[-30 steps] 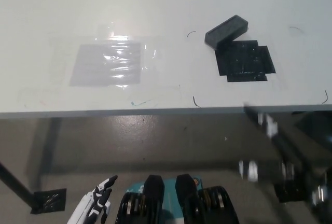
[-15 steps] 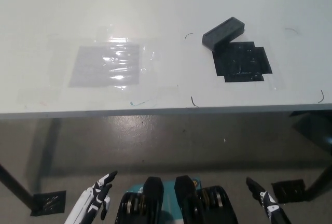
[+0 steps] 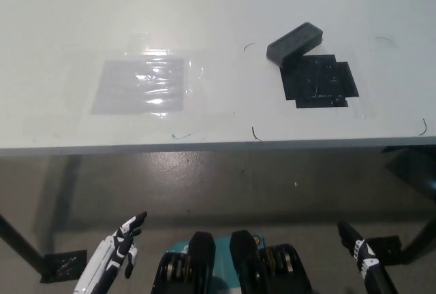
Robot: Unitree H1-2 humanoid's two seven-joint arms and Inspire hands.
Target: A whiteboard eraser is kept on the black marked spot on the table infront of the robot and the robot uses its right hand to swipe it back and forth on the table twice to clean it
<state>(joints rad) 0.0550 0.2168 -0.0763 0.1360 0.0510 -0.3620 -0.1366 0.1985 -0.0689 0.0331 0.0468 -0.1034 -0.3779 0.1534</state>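
Eraser [image 3: 294, 41], dark grey and block-shaped, lying tilted on the white worktop [image 3: 218, 8], overlapping the upper-left corner of the black marked spot [image 3: 319, 81] and reaching past it toward the far left. Spot itself sitting near the worktop's front edge, right of centre, glinting slightly under the light. Lying well apart to the left, a shiny clear plastic sheet [image 3: 142, 85] taped flat over a greyish patch. Showing here and there on the white surface, a few thin pen strokes [image 3: 255, 133].

Hanging below the worktop's edge at the bottom right, the black right hand [image 3: 364, 260], fingers [image 3: 349, 234] extended and gripping nothing, well apart from the eraser and not touching the worktop. Resting low at the bottom left, the white left hand [image 3: 112, 256], fingers [image 3: 131, 226] likewise stretched out and empty, also under the level of the worktop. Beneath both, grey floor [image 3: 218, 185] showing, with a dark table foot [image 3: 63, 264] standing at the lower left corner.
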